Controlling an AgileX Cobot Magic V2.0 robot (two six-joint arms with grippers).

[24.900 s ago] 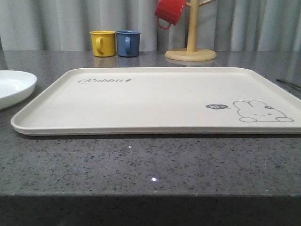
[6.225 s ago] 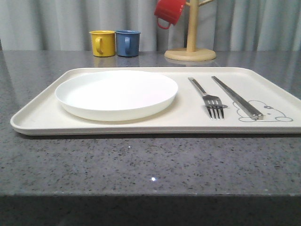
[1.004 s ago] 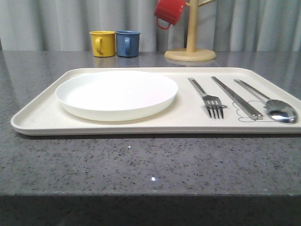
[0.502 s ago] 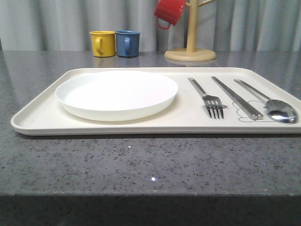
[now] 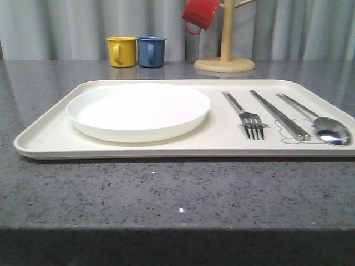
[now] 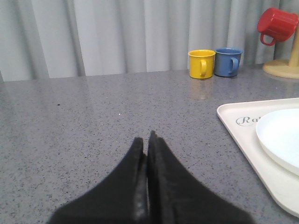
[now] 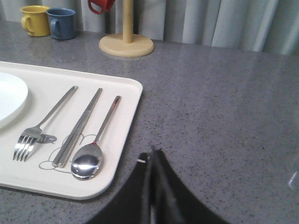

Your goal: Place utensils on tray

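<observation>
Front view, nearest first: the speckled grey stone tabletop (image 5: 177,188) runs to the near edge. On it rests the large rectangular cream tray (image 5: 44,141) with low raised rim. Inside the tray, at 9 o'clock, sits the round white shallow plate (image 5: 138,111). At 3 o'clock lie, side by side and apart, the silver four-tined metal fork (image 5: 247,117), the pair of long flat steel chopsticks (image 5: 279,114) and the shiny steel spoon (image 5: 327,132), handles pointing away. Chopstick tips and spoon bowl overlap the grey rabbit drawing.

Beyond the tray at 11 o'clock stand a yellow mug (image 5: 121,51) and a blue mug (image 5: 151,51), just beside each other. At 1 o'clock a wooden mug tree (image 5: 225,55) carries a red mug (image 5: 199,13). Grey pleated curtains (image 5: 61,27) close the back.

The left wrist view adds the left gripper (image 6: 146,140), fingers pressed together, empty, over bare tabletop beside the tray's "Ra" script end. The right wrist view adds the right gripper (image 7: 153,151), likewise closed and empty, off the tray's spoon side.
</observation>
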